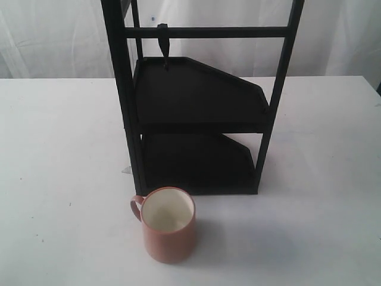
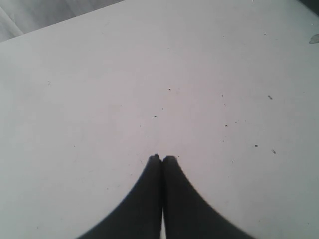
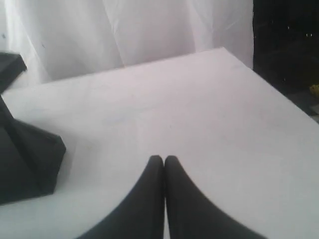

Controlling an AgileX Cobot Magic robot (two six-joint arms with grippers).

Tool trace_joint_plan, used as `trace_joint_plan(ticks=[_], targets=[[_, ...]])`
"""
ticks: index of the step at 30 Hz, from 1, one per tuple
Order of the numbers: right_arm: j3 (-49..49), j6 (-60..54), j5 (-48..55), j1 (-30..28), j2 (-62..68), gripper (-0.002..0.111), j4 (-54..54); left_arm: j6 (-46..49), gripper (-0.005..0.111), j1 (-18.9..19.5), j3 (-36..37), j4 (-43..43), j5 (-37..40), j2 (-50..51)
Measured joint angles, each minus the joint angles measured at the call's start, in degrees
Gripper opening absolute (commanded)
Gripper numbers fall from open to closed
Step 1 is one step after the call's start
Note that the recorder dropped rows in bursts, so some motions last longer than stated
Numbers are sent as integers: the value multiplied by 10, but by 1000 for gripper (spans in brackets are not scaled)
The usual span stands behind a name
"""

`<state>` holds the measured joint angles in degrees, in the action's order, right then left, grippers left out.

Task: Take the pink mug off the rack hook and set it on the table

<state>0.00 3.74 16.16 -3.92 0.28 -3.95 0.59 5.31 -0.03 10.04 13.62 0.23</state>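
On the broad matte white table [image 1: 59, 149], just in front of the black two-shelf rack [image 1: 196, 95], you have the salmon-pink mug [image 1: 169, 225] standing upright with its cream inside facing up. Its thin handle points toward the left of the exterior view, and it sits well below and apart from the short black rack hook [image 1: 163, 44] on the thin crossbar. Your left gripper [image 2: 162, 158] and right gripper [image 3: 163, 158] each hang over the tabletop with their black fingers pressed together.
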Motion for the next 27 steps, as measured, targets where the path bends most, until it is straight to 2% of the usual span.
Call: trace_joint_plan(ticks=[27], targets=[[1,-31,23,0,0,0,4,0,0,0,0,0,0,0]])
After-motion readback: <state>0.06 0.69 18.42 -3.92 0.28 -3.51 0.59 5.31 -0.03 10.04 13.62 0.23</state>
